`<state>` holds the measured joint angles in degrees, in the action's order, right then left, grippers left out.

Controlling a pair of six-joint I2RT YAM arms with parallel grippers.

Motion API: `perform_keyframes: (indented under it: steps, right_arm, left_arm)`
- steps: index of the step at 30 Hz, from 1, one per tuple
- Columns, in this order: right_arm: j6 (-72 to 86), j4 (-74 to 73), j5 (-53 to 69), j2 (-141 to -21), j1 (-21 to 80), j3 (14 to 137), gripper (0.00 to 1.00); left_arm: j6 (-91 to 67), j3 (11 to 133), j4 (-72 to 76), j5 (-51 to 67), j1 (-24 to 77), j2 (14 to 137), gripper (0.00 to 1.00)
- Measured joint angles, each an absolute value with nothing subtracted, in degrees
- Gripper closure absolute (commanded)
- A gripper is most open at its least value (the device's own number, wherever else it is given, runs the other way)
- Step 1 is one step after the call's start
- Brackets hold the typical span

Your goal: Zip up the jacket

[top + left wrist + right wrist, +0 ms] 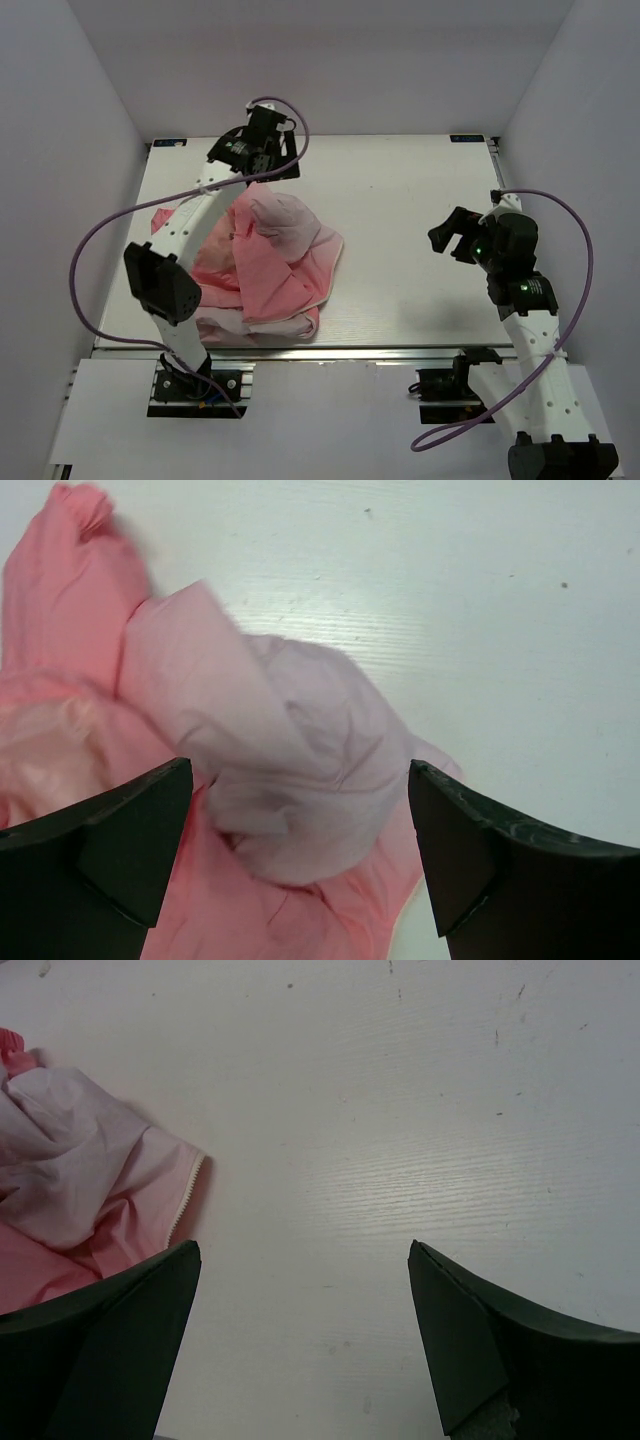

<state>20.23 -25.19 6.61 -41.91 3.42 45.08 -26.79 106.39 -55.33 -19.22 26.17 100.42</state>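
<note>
The jacket (270, 265) lies crumpled left of centre on the tabletop (400, 190). The heap is longest from left to right of the overhead frame, with the white zipper (187, 1195) along its right edge. The left fingers (120, 830), spread and holding nothing, hang over its pale upper end, that arm reaching far forward. The right fingers (490, 1340), likewise released, hover well apart at centre right.

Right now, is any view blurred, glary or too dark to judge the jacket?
Top external: evenly lit and sharp, only soft shadows around the jacket. Left wrist: the jacket looks smeared, table grain clearer. Right wrist: crisp, zipper teeth readable. In both wrist views the jaws are dark, near-black shapes.
</note>
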Motion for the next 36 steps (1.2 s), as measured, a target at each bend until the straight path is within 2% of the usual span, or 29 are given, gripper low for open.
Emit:
perform_keyframes:
  steps: [6,12,13,14,15,16,17,18,23,26,31,34,36]
  right_arm:
    - [19.4,-25.6,6.5,-43.4,3.4,45.1,0.11]
    - [19.2,-25.6,6.5,-43.9,3.4,45.1,0.11]
    - [19.1,-25.6,6.5,-44.1,3.4,45.1,0.11]
    - [19.1,-25.6,6.5,-44.4,3.4,45.1,0.11]
    - [19.1,-25.6,6.5,-44.7,3.4,45.1,0.11]
    - [19.1,-25.6,6.6,-44.9,3.4,45.1,0.11]
    - [19.1,-25.6,6.6,-45.1,3.4,45.1,0.11]
    - [19.1,-25.6,6.6,-45.2,3.4,45.1,0.11]
    - [19.1,-25.7,6.6,-45.1,3.4,45.1,0.11]
    - [19.1,-25.6,6.7,-44.9,3.4,45.1,0.11]
    - [19.1,-25.6,7.7,-44.1,3.4,45.0,0.11]
    - [19.2,-25.5,7.7,-43.2,3.4,44.9,0.11]
    - [19.3,-25.5,7.5,-42.6,3.4,44.9,0.11]
  left_arm:
    - [-22.2,115.3,-56.5,-20.7,27.9,112.9,0.02]
    - [-21.8,112.4,-58.7,-23.0,27.4,121.1,0.02]
    - [-21.9,111.5,-58.9,-23.2,27.4,122.1,0.06]
    - [-22.0,110.7,-59.1,-23.3,27.4,123.2,0.16]
    - [-22.1,110.2,-59.1,-23.4,27.4,124.3,0.31]
    - [-22.6,110.1,-59.2,-23.3,27.4,125.3,0.67]
    - [-22.7,110.0,-59.1,-23.3,27.4,126.2,0.87]
    - [-22.5,110.1,-59.1,-23.3,27.4,126.8,1.00]
    - [-21.6,110.8,-58.3,-22.2,27.5,127.2,1.00]
    - [-19.5,109.6,-54.1,-17.8,27.3,123.9,1.00]
    - [-16.9,106.2,-43.1,-1.6,26.7,110.6,1.00]
    - [-16.7,113.0,-39.3,9.0,27.1,106.2,1.00]
    - [-16.9,122.0,-36.8,16.0,27.8,106.6,1.00]
